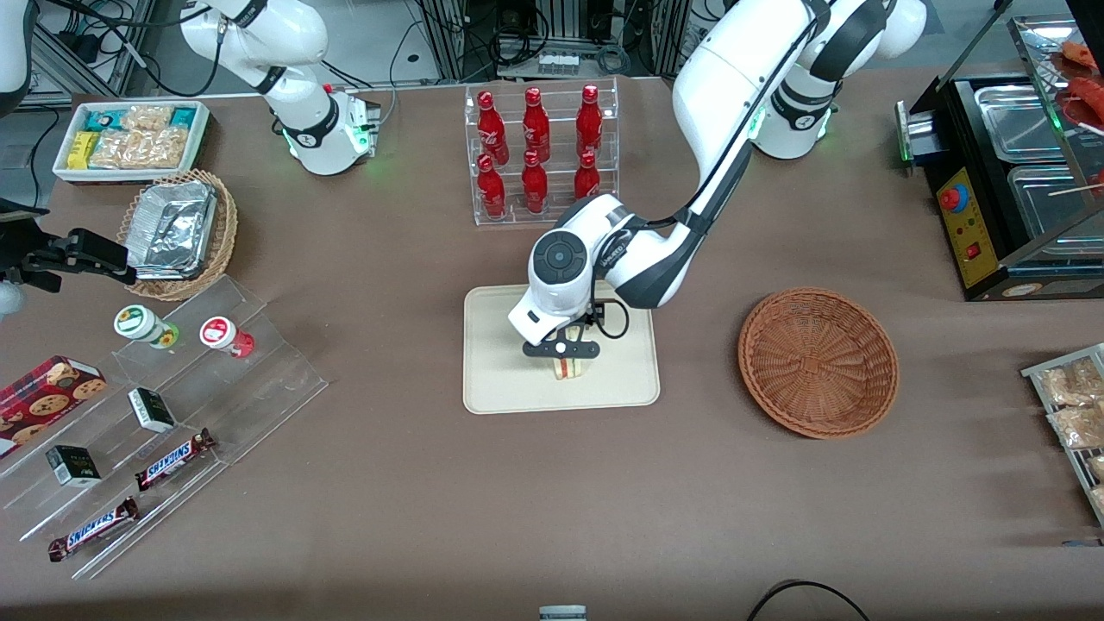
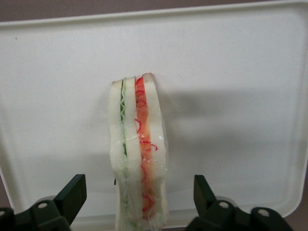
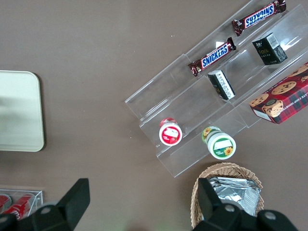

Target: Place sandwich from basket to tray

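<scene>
Sandwich (image 2: pixel 139 154) standing on tray (image 2: pixel 231 57), wrapped, soft, light, likely crushable; best held across bread faces. End effector (image 2: pixel 139 199) fingers apart, straddling it untouched. Basket (image 1: pixel 818 362) empty.

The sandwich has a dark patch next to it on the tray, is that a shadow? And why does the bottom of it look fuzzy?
In the left wrist view, yes: the sandwich throws a soft grey shadow on the tray, and its end nearest the open gripper is blurred, too close to the camera. In the front view, the arm shades part of the tray.
</scene>
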Tool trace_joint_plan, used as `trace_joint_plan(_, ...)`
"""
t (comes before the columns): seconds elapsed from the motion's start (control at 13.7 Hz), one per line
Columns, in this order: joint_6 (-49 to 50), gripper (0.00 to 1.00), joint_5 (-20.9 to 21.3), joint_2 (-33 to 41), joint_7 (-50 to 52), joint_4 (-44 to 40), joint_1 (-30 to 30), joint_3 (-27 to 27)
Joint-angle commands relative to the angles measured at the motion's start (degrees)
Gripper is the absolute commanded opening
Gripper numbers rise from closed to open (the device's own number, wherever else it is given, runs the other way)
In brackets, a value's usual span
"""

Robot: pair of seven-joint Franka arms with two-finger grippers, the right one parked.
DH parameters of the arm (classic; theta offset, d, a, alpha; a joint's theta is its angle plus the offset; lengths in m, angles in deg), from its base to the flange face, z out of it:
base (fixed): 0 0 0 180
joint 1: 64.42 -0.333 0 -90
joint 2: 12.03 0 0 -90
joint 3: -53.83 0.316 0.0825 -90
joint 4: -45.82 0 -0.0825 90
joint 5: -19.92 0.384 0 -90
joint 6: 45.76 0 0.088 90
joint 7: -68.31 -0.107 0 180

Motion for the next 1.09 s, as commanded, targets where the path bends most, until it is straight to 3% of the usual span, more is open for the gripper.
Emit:
trace_joint_plan(0.0,5.5,1.0,-0.5,2.3,0.8,-3.2,0.5,0.8)
trace_joint_plan(0.29,14.6,1.0,-0.5,4.2,-0.2,-9.2,-1.4,1.0)
trace_joint_plan(0.58,18.3,1.0,-0.3,9.0,-6.8,-9.4,-4.7,1.2)
trace_joint_plan(1.02,18.5,1.0,0.4,19.6,-14.4,3.3,-11.8,1.5)
